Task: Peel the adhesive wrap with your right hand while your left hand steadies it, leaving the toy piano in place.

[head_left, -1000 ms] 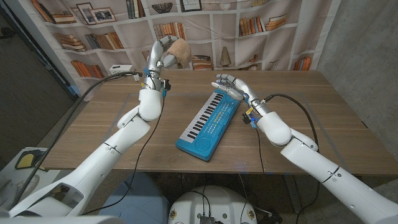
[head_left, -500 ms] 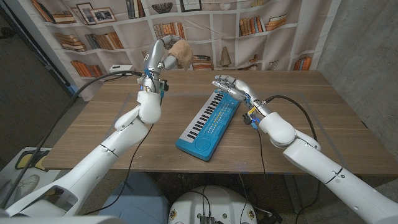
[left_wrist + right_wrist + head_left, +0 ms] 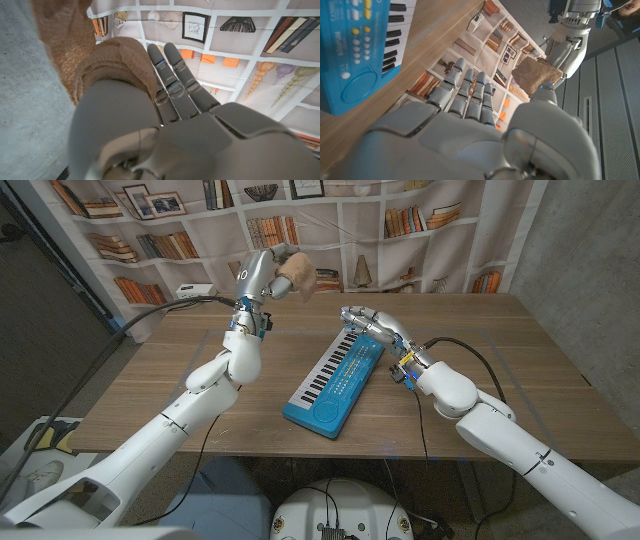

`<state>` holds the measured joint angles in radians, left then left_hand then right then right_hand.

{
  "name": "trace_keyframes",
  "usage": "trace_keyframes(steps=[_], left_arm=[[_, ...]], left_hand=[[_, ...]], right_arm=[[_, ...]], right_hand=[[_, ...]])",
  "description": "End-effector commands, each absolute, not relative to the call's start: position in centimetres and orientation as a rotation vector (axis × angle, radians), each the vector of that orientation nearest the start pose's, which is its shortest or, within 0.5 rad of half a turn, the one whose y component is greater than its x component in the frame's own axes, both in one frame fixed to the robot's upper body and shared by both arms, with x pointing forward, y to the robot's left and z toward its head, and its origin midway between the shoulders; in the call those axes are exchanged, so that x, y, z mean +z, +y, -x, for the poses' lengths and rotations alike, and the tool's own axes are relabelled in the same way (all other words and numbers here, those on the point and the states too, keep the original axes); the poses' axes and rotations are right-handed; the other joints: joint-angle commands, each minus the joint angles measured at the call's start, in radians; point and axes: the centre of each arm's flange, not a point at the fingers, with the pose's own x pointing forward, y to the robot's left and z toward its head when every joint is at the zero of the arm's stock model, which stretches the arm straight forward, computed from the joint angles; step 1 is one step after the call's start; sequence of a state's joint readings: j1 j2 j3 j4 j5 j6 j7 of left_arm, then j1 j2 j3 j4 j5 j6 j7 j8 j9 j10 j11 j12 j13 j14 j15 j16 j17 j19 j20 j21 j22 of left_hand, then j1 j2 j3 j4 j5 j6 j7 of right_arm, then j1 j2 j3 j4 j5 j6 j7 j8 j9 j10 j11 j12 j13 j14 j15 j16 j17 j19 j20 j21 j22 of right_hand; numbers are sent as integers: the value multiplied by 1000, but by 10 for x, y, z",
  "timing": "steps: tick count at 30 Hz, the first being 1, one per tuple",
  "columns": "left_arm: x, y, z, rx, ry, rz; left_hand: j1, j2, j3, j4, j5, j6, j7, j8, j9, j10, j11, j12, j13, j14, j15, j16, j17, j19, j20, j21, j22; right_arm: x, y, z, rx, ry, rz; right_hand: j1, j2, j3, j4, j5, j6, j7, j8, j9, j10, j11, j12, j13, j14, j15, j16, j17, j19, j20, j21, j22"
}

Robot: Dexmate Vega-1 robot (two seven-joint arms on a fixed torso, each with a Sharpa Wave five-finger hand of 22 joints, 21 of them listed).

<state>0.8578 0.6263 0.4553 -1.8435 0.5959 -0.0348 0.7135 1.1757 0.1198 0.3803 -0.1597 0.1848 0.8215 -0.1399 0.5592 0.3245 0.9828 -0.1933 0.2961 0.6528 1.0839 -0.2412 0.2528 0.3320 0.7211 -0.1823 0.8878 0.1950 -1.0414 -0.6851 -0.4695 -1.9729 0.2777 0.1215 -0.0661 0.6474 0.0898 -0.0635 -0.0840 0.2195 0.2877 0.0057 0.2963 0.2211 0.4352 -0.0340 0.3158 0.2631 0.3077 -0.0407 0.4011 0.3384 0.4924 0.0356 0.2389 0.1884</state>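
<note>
Since a second ago, the left hand (image 3: 262, 273) is carrying the tan adhesive wrap (image 3: 292, 273) a little toward the toy piano (image 3: 338, 377), while the right hand (image 3: 368, 321) is sliding slightly along the piano's far end. From the head, the piano is lying on the table (image 3: 150, 395), its long axis running diagonally from near edge to far right; the right hand is hovering at that far end, fingers loosely apart, holding nothing.

On the left wrist, the fingers (image 3: 176, 75) are clamping the wrap (image 3: 107, 62).

On the right wrist, the wrap (image 3: 536, 75) is hanging beyond the outstretched fingers (image 3: 470, 92), well apart, so the right hand must reach toward it.
</note>
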Motion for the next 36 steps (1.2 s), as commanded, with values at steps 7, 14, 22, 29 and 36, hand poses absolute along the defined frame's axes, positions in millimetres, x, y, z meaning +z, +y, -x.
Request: trace_keyframes(steps=[7,14,22,29,36], left_arm=[[102,188,-499,507,-1347,-1052],[99,186,-500,502,-1345,-1053],[98,185,-501,503,-1345,-1050],[96,183,-502,498,-1342,-1051],[92,182,-503,501,-1342,-1053]], left_hand=[[11,-2,-1,-8,4,36,-20,8,-1,21,-10,4,1,1,0,-2,4,-2,-1,16,-1],[21,-10,-2,-12,12,49,-20,12,-4,30,-11,3,-2,4,0,-2,3,-2,-4,23,-2],[22,-10,-3,-9,16,49,-20,11,-6,32,-10,1,-5,7,1,-2,1,-5,-4,27,-3],[23,-11,-3,-8,19,48,-18,10,-9,34,-9,1,-4,6,1,-2,1,-7,-3,30,-4],[23,-11,-4,-7,20,46,-19,8,-10,34,-9,-1,-5,6,1,-3,0,-9,-3,33,-4]], right_arm=[[-19,-144,-535,642,-672,237],[-24,-145,-545,711,-624,185],[-29,-143,-555,792,-593,154],[-34,-138,-564,881,-561,120],[-38,-131,-570,932,-532,90]], right_hand=[[8,7,-4,-7,12,22,-24,13,5,0,-18,1,8,-30,-92,-18,7,-21,5,-8,4],[17,17,1,-10,15,-8,-25,-3,4,-33,-12,-14,13,-62,-82,-31,13,-41,14,-16,4],[52,26,16,-30,14,-44,-29,-25,-1,-87,-16,-48,1,-101,-77,-53,12,-68,10,-25,4],[52,27,18,-29,7,-102,-40,-61,-12,-129,-49,-78,-14,-161,-89,-72,22,-160,11,-47,8],[47,24,16,-28,4,-110,-59,-68,-15,-131,-86,-83,-20,-197,-97,-84,28,-206,0,-50,11]])
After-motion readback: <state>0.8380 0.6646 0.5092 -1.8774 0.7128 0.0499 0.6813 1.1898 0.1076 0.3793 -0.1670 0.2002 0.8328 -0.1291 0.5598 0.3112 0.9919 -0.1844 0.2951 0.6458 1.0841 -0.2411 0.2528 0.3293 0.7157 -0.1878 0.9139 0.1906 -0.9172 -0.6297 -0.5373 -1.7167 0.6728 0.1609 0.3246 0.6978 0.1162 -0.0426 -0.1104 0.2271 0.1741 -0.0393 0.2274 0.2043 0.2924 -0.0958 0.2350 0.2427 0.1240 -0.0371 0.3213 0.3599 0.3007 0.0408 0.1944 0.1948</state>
